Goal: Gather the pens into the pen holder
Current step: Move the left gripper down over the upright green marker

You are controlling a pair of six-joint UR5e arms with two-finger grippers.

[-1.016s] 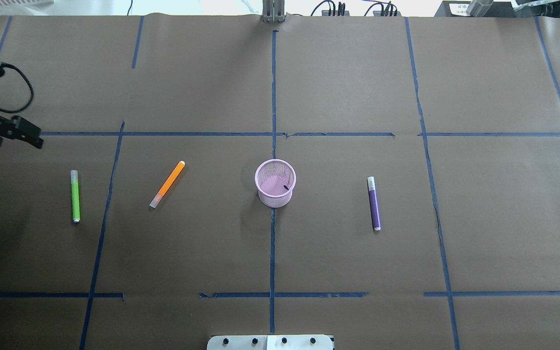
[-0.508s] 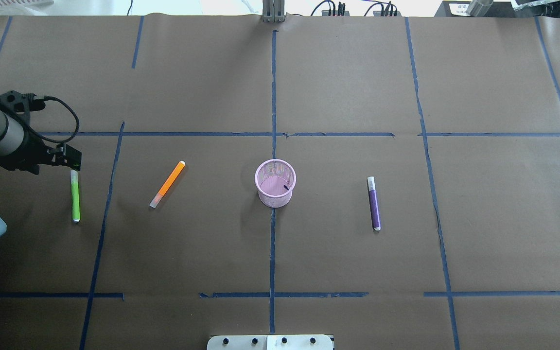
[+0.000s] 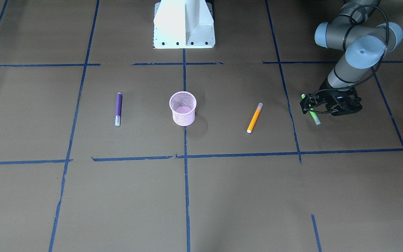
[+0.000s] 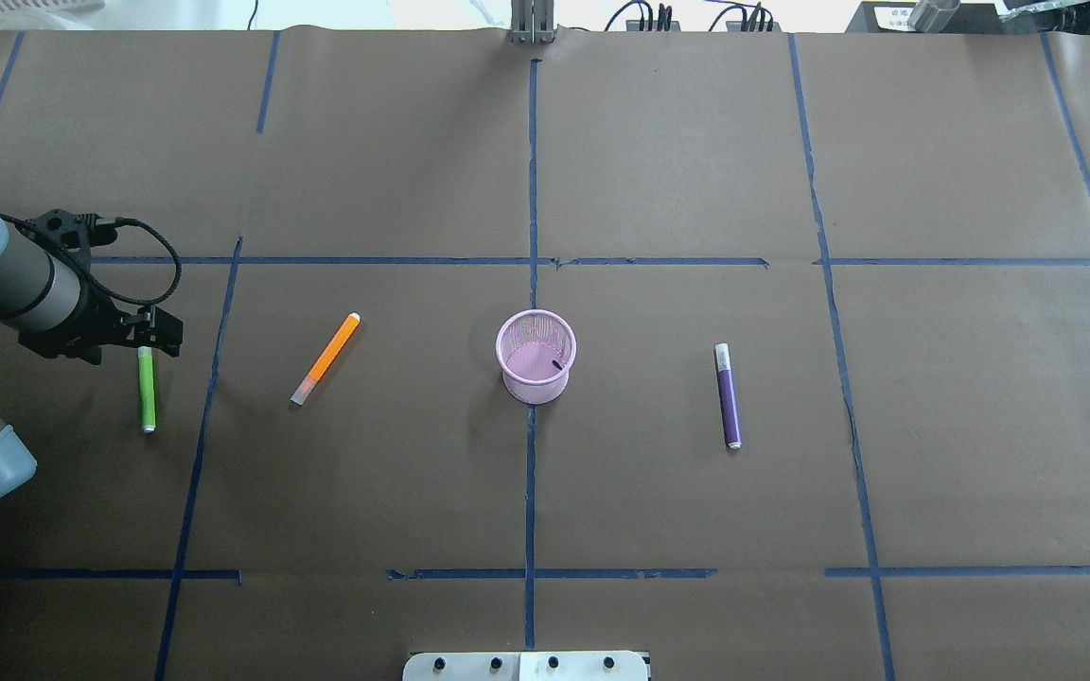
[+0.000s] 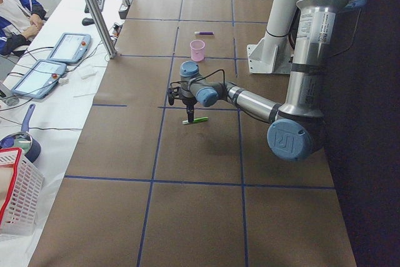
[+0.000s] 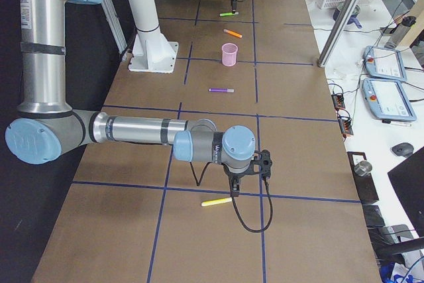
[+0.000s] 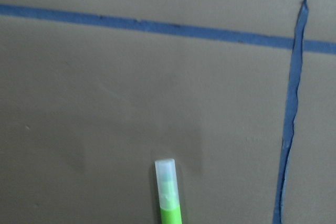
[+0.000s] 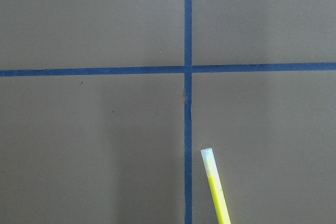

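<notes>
Pens lie flat on the brown table (image 4: 659, 170), and none is in the pink cup (image 4: 534, 390) yet. The cup stands upright in the middle, on a blue tape line.

The green pen (image 4: 147, 390) lies far out on the robot's left side. The left gripper (image 4: 159, 333) hangs over its capped end and points straight down. From above, the gripper hides that end of the pen. The rest of the pen sticks out toward the robot. The left wrist camera shows the pale cap (image 7: 168, 177) at the bottom middle, but no fingers. The fingers are spread, and they do not touch the pen.

The orange pen (image 4: 325, 358) lies slanted between the green pen and the cup, well apart from both. The purple pen (image 4: 728, 395) lies on the other side of the cup, on the robot's right, well apart from it.

A yellow pen (image 6: 216, 201) lies much farther out on the robot's right. The right gripper (image 6: 233, 187) hangs high over one end of it. The right wrist camera shows its pale cap (image 8: 208, 160) beside a blue tape line. I cannot tell if those fingers are spread or closed.
</notes>
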